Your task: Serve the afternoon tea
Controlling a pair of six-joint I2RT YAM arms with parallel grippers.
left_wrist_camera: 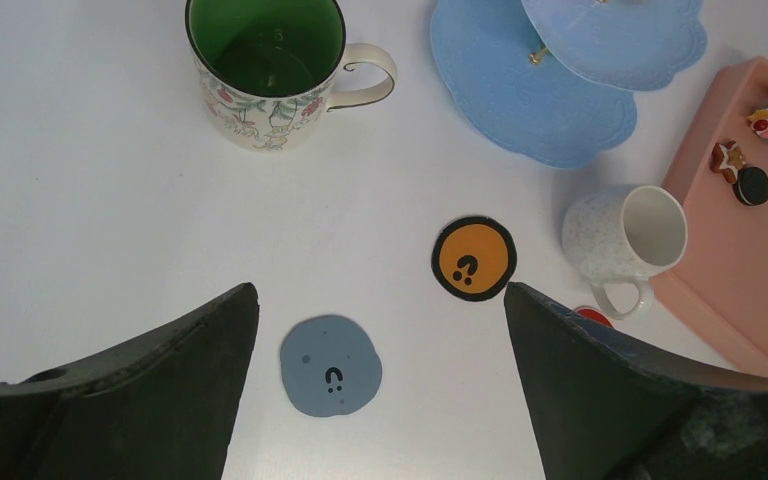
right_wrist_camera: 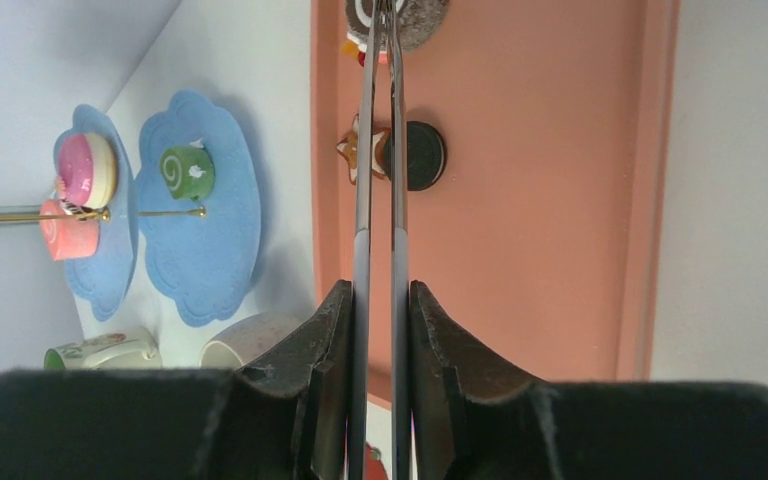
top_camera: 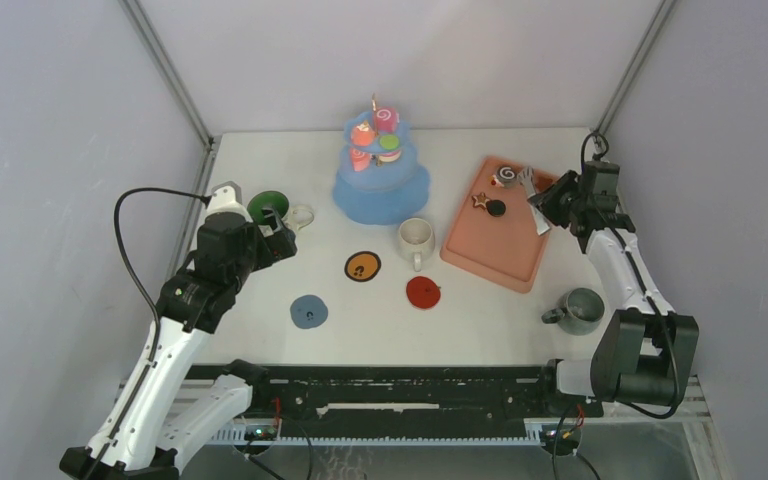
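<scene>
My right gripper (right_wrist_camera: 380,290) is shut on a pair of metal tongs (right_wrist_camera: 362,200) over the salmon tray (right_wrist_camera: 540,200). The squeezed tong tips reach a dark swirl roll (right_wrist_camera: 418,14) at the tray's far end. A brown star (right_wrist_camera: 348,150) and a black round (right_wrist_camera: 426,156) lie under the blades. Pink, red and green pastries (top_camera: 387,120) sit on the blue tiered stand (top_camera: 380,185). My left gripper (left_wrist_camera: 380,290) hangs open over the table above a blue coaster (left_wrist_camera: 330,365), with the green mug (left_wrist_camera: 265,70) beyond it. The cream mug (top_camera: 415,240) lies mid-table and the grey mug (top_camera: 580,310) at the right front.
An orange coaster (top_camera: 363,266) and a red coaster (top_camera: 423,292) lie in front of the cream mug. The tray (top_camera: 495,245) sits angled at the right, close to the stand. Grey walls enclose the table at the back and sides.
</scene>
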